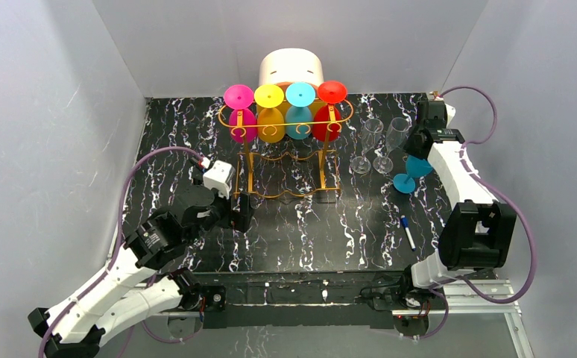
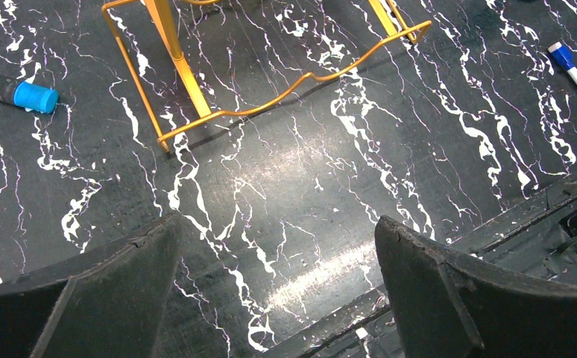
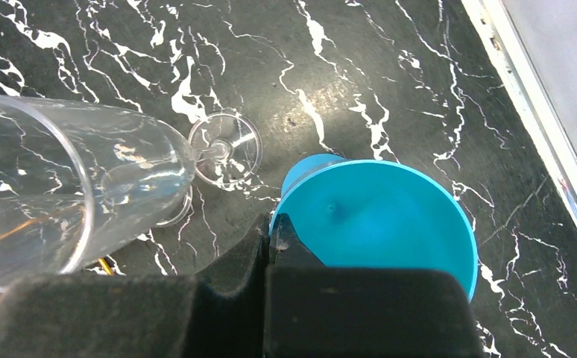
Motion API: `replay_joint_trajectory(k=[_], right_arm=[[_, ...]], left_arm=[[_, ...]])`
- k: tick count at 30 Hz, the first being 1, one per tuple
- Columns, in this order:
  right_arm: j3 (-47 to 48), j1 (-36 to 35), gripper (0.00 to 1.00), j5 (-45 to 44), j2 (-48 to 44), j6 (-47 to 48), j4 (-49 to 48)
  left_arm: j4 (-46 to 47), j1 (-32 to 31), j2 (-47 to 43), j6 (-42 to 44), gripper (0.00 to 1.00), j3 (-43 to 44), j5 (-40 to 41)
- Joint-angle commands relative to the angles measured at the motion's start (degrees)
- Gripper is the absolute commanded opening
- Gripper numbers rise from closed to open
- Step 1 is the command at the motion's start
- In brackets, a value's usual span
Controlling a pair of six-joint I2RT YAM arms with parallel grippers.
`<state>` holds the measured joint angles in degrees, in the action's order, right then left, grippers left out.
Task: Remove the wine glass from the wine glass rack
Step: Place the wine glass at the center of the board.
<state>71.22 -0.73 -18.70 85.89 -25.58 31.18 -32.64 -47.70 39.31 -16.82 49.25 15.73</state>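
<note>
Right gripper (image 3: 270, 227) is clamping the blue wine glass (image 3: 382, 216) by its rim, off the rack (image 2: 188, 74); left gripper (image 2: 278, 224) is gaping empty

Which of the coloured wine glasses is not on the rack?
The darker blue wine glass in the right gripper; pink, yellow, cyan and red hang on the rack.

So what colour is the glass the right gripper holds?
Turquoise blue. The glass is pinched at its rim by the right gripper; the right wrist view shows it best.
</note>
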Motion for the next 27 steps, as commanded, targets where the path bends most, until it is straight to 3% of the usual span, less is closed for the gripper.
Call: replay_joint_trajectory(k=[1,5,11,14,17,27], right_arm=[[3.65,0.24,0.01,2.88,1.88,2.81,-1.78],[4.62,0.24,0.01,3.51,2.43,3.87,-0.31],[6.82,0.22,0.21,2.33,2.69,6.05,1.86],[8.4,0.25,0.36,3.02,2.62,6.02,2.87],[10.37,0.28,0.43,3.57,2.25,6.26,3.41],[15.66,0.28,0.53,8.88,-2.36,6.02,6.54]], left_arm=[[-1.52,0.08,-1.25,-0.67,0.98,0.14,1.45],[-1.63,0.15,-1.16,-0.86,0.98,0.22,1.42],[-1.55,0.15,0.17,-2.65,0.98,0.25,0.84],[-1.73,0.14,1.35,-2.88,0.98,-0.16,0.62],[-1.85,0.14,2.28,-3.5,0.98,-0.24,0.37],[-1.9,0.15,2.9,-4.32,0.98,-0.21,0.66]])
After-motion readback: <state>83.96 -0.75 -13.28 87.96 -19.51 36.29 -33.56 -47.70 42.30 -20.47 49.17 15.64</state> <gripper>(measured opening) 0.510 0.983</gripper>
